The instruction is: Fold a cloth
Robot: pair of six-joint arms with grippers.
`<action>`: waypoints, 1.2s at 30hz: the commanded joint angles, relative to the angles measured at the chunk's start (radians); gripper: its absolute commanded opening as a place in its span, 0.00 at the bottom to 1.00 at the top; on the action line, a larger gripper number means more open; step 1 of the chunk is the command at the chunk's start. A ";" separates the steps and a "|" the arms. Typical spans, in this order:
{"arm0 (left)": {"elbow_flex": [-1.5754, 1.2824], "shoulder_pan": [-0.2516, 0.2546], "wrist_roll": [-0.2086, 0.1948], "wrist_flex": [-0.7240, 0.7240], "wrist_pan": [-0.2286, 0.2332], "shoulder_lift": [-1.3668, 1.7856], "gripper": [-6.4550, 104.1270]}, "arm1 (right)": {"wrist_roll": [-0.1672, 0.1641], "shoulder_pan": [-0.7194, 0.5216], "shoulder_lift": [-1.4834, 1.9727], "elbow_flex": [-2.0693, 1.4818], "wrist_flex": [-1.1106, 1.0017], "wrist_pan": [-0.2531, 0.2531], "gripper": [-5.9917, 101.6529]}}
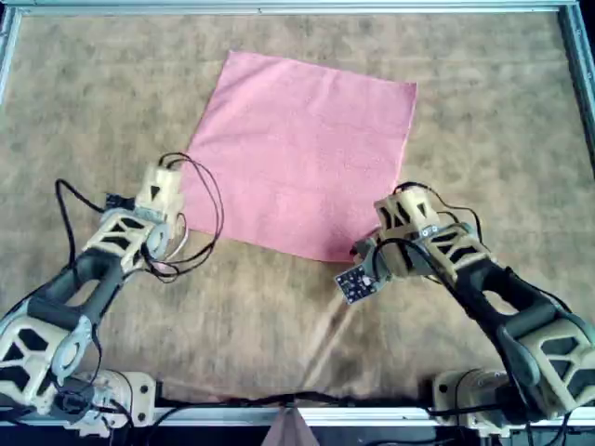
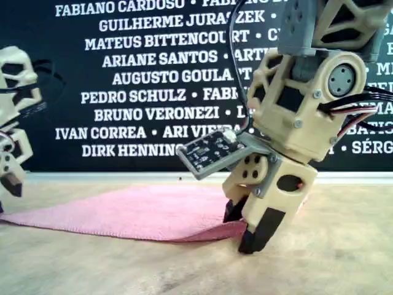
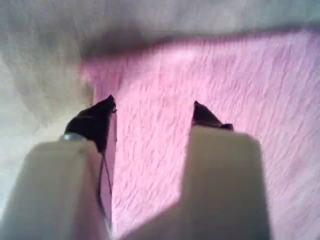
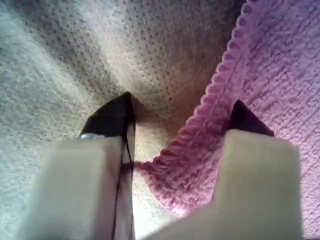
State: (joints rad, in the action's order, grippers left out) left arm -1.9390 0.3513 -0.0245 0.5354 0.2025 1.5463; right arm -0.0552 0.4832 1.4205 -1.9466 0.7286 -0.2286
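Cloth [image 1: 302, 153] flat on mat [image 1: 483, 121]

One cloth [image 1: 307, 153]; one mat [image 1: 279, 316]; two arms

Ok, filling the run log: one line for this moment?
cloth flat on mat | left gripper open over corner | right gripper open astride corner

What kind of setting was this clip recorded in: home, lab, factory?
Probably a robotics lab or demo bench. A metal-framed table covered by a brown mat holds only a pink cloth, and the dark wall banner behind lists people's names.
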 commanded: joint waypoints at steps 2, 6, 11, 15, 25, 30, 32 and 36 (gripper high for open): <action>0.052 0.046 -0.002 -0.017 0.000 0.015 0.55 | -0.003 -0.005 0.002 0.064 -0.081 0.011 0.77; 0.041 0.032 -0.002 0.000 0.017 0.037 0.55 | -0.003 -0.011 0.002 0.063 -0.081 0.011 0.77; 0.012 0.044 -0.003 0.029 0.017 0.058 0.55 | -0.003 -0.008 0.002 0.063 -0.075 0.011 0.77; -0.009 0.037 -0.015 0.055 0.017 0.041 0.55 | -0.003 -0.008 0.002 0.063 -0.074 0.011 0.77; 0.018 0.032 -0.005 0.043 0.014 -0.014 0.55 | -0.003 -0.005 0.002 0.063 -0.081 0.011 0.77; 0.075 0.032 -0.003 0.041 0.014 -0.121 0.55 | -0.003 -0.005 0.002 0.064 -0.083 0.011 0.77; 0.104 0.032 -0.003 0.041 0.014 -0.169 0.55 | -0.003 -0.005 0.002 0.067 -0.083 0.011 0.77; 0.179 0.032 -0.003 0.041 0.014 -0.238 0.55 | -0.003 -0.005 0.000 0.094 -0.083 0.011 0.76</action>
State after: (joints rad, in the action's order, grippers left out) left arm -1.8300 0.3774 -0.0307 0.5890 0.2270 1.3484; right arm -0.0552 0.4832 1.4189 -1.9451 0.7286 -0.2286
